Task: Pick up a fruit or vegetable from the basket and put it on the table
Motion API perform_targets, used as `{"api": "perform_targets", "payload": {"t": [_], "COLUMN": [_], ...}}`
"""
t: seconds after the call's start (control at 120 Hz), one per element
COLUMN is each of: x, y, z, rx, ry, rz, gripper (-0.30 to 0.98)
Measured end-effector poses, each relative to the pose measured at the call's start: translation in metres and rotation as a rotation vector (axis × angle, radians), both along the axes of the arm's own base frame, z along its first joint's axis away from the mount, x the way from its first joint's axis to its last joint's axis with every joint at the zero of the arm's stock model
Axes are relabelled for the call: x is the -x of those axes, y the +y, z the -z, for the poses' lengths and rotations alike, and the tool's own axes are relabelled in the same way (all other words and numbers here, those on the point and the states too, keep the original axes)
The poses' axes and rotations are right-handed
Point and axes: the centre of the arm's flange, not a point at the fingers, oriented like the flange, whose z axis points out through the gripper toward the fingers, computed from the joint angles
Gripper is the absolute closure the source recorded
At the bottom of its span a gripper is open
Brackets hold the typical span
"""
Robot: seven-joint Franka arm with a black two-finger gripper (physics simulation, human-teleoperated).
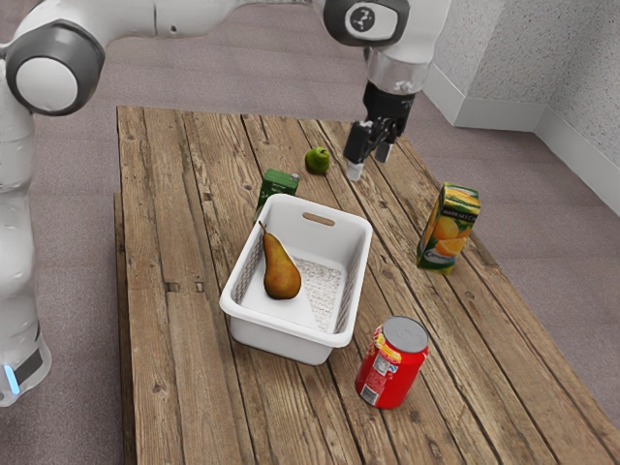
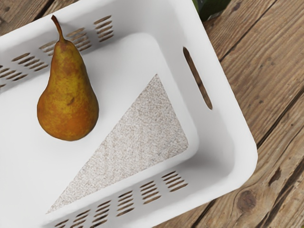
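My gripper (image 1: 369, 163) hangs over the table beyond the white basket, toward the exterior view's upper right, with its two fingertips apart and nothing between them. The basket (image 1: 244, 324) stands on the wooden table (image 1: 184, 407). Inside it lies a brown-yellow pear (image 1: 281, 271), its stem toward the basket's wall. From above, in the wrist view, the pear (image 2: 69, 97) rests within the basket (image 2: 240, 142), clear of my hand. A small green fruit (image 1: 318, 160) sits on the table outside the basket, near my gripper.
Close behind the basket is a dark green carton (image 1: 278, 184), whose corner (image 2: 212, 7) shows beside the basket from above. An orange juice carton (image 1: 449, 228) stands near the table's edge at the exterior view's right. A red can (image 1: 391, 363) stands beside the basket's near corner.
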Motion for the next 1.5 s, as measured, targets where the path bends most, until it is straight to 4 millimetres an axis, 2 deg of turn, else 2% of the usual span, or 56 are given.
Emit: {"api": "perform_targets", "payload": {"t": [0.125,0.208,0.258,0.317,0.367,0.45,0.517,0.667,0.742,0.808,0.875,0.95,1.167,1.258,1.5], "x": [-0.002,0.012,0.014,0.006,-0.007,-0.019,-0.016,-0.015,-0.016,-0.019,-0.021,-0.023,-0.009,-0.003,-0.004], "y": [0.009,0.002,-0.004,-0.01,-0.01,0.018,0.03,0.027,0.03,0.043,0.053,0.054,0.044,0.039,0.038], "z": [0.001,-0.014,-0.013,0.005,0.03,0.054,0.076,0.111,0.123,0.132,0.138,0.14,0.142,0.15,0.152], "rx": [0.017,0.016,0.017,0.023,0.031,0.032,0.026,0.033,0.037,0.041,0.026,0.014,-0.005,-0.007,-0.008], "ry": [0.003,-0.014,-0.003,0.037,0.087,0.127,0.154,0.166,0.164,0.161,0.154,0.141,0.111,0.11,0.082], "rz": [-0.016,-0.008,0.004,0.022,0.035,0.056,0.097,0.222,0.28,0.339,0.419,0.515,0.737,0.809,0.912], "gripper": [0.0,0.0,0.0,0.0,0.0,0.0,0.0,0.0,0.0,0.0,0.0,0.0,0.0,0.0,0.0]}}
